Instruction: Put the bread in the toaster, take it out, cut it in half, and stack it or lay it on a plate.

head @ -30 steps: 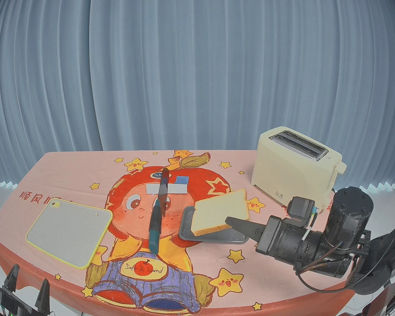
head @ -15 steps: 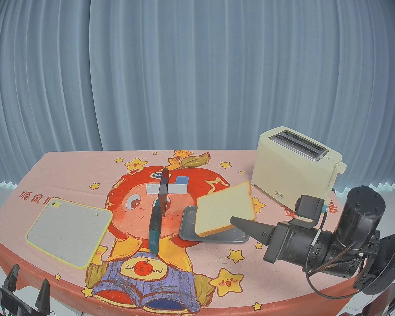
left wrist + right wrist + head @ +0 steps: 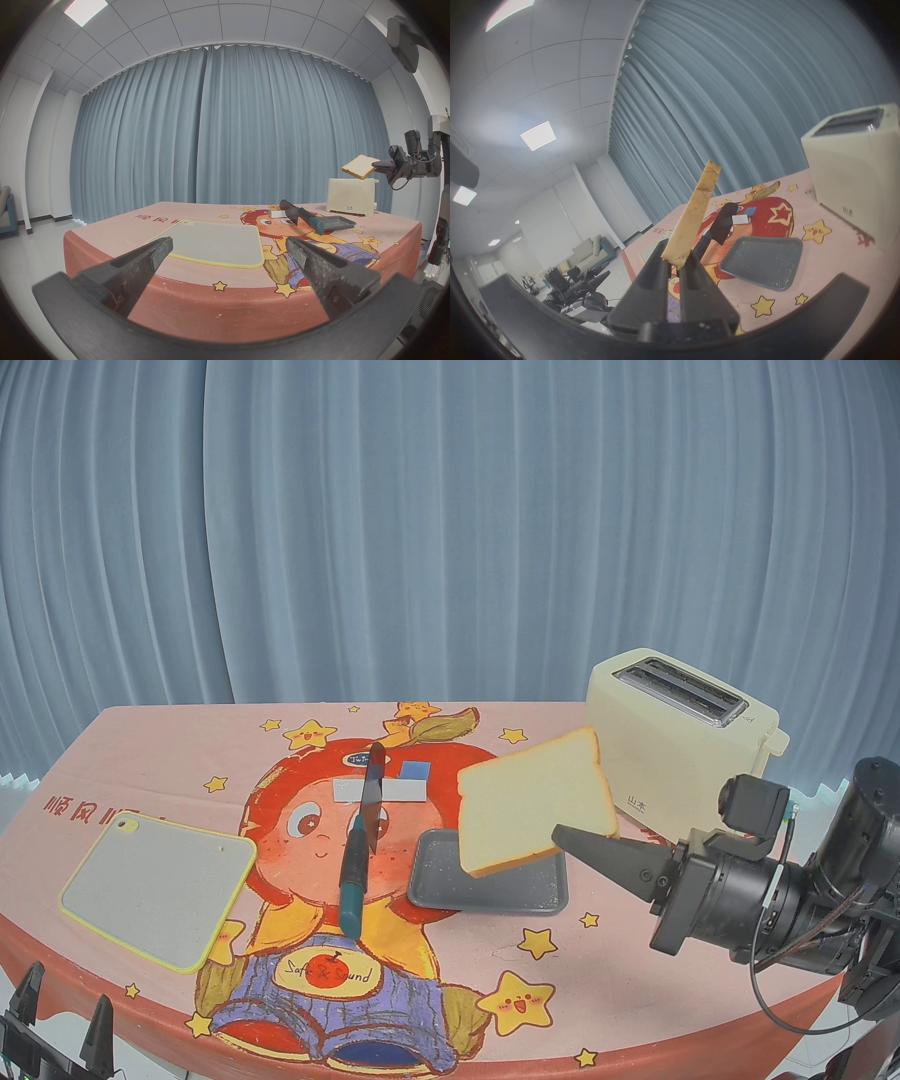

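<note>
Jaws of the right gripper are clamped on one edge of the bread slice, holding it in the air over the gray tray, at about nine o'clock from the toaster; the left gripper has its jaws apart, facing the cutting board

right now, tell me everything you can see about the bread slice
The bread slice is a single, roughly square piece with a pale cream face and a thin tan crust. It looks untoasted and whole, with no cut. The right gripper holds it in the air, its jaws shut on one lower edge. From the right wrist view it stands up edge-on out of the jaws. It is tilted above the grey tray without touching it, beside the cream toaster.
</note>
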{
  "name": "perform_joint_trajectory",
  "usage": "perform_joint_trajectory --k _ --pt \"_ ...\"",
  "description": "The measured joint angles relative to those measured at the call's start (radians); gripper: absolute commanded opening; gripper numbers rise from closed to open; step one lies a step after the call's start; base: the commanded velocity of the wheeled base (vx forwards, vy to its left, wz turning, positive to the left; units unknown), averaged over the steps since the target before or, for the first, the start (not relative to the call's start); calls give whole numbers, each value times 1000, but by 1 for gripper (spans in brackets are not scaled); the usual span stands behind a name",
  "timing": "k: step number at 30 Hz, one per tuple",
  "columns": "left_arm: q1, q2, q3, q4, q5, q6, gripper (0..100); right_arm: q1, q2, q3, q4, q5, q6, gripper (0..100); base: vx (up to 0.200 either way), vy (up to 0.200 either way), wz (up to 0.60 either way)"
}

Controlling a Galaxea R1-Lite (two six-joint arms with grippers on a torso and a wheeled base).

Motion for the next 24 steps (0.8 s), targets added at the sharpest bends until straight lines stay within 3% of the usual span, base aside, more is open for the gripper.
perform_joint_trajectory --k 9,16,24 --pt "0 0 0 0 0 0 100 -71 -42 3 7 115 -110 0 0 0 0" --pt "0 0 0 0 0 0 100 -150 -64 6 14 134 -186 0 0 0 0" --pt "0 0 0 0 0 0 100 -200 -108 10 18 164 -201 0 0 0 0"
